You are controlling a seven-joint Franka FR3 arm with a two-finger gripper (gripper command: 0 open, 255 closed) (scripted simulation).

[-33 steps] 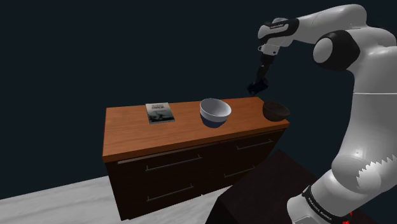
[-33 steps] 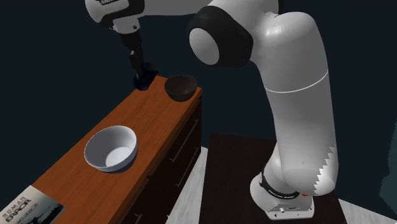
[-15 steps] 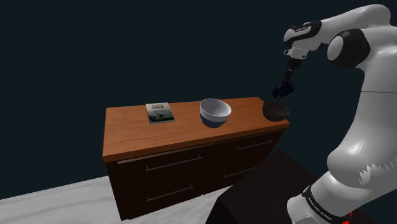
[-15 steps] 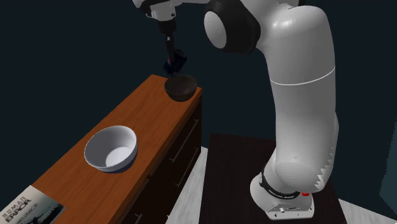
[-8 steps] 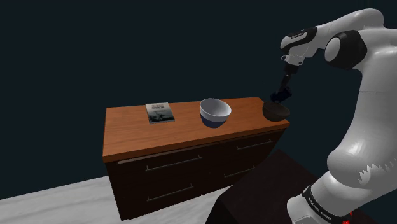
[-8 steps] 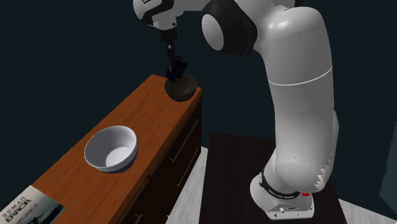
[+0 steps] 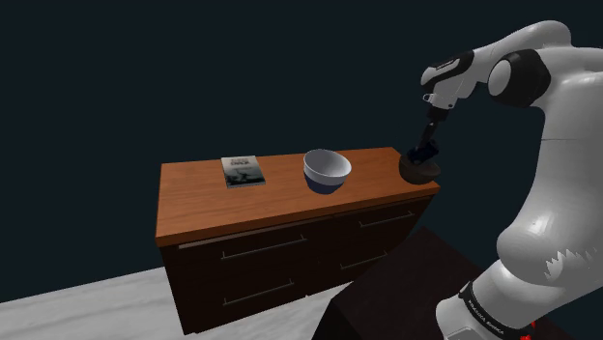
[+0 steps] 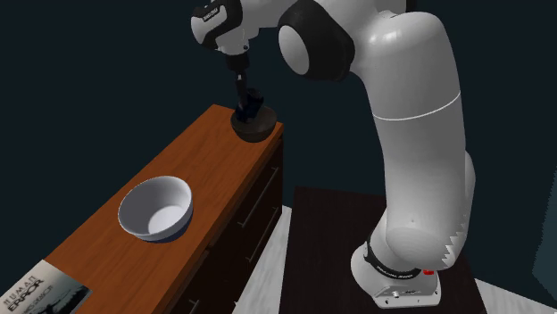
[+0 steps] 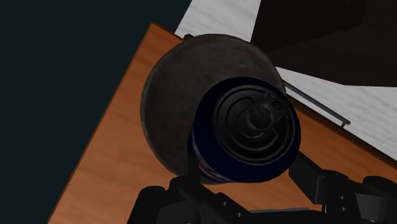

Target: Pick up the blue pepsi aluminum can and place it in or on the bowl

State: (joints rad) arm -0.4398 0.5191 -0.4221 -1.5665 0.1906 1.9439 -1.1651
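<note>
Over the dark bowl (image 9: pixel 181 83), your fingers (image 9: pixel 313 177) grip the can (image 9: pixel 248 127). Lower slightly, then release it.

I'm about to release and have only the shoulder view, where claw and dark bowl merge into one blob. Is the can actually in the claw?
Observer: Yes. The wrist view shows the dark blue can clasped between the claw's fingers, tab end toward the camera.
Operator: Lined up with the bowl?
Observer: The dark bowl lies right behind the can, somewhat off-centre.
Operator: How close?
Observer: In the second exterior view the can's lower end sits at the bowl's rim; contact I cannot tell.
</note>
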